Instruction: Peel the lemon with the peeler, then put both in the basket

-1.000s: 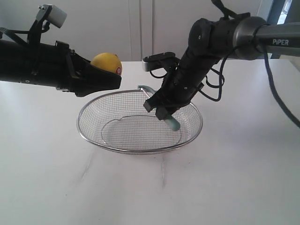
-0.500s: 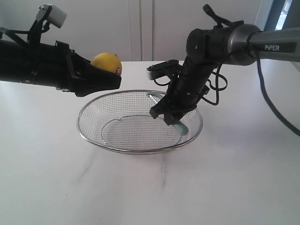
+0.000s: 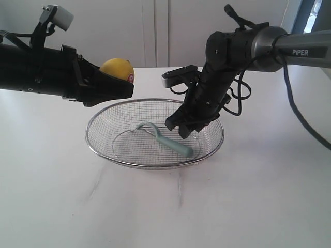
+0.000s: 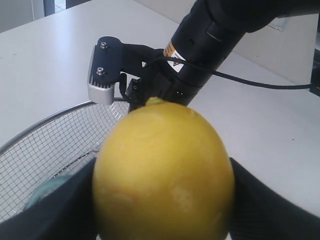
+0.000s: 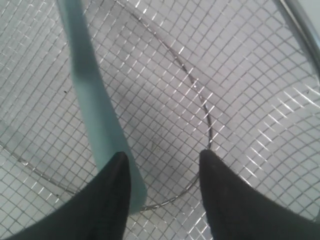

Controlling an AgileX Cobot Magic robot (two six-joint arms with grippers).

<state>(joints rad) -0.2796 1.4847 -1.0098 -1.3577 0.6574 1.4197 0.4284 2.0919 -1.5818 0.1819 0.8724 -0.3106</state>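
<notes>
Your right gripper [image 3: 178, 129] hangs low inside the basket [image 3: 103, 153] on its right side, jaws spread and holding nothing. The peeler [image 3: 165, 138] lies on the mesh in the middle, curved head to the left and handle running right and near; so the peeler's part looks done, and the lemon [image 3: 117, 68] is the step in hand.

In the right wrist view the handle's end sits just beside one fingertip, perhaps touching; take that arm straight up, not sideways, so you do not drag the peeler or hook the wire.

Your left gripper [image 3: 124, 81] pinches the lemon between its dark fingers, high at the basket's far left. Whether it is inside the rim line I cannot tell. The face that shows is smooth yellow skin with the red sticker, so I cannot tell how much is peeled.

Bring the lemon right and nearer until it is plainly over bare mesh on the left of the peeler's head; come down close to the mesh before you part the jaws, since a round fruit will likely roll and bounce in so shallow a dish. Keep the fingers off the rim; the basket looks light and may slide on the table [image 3: 258, 196].
</notes>
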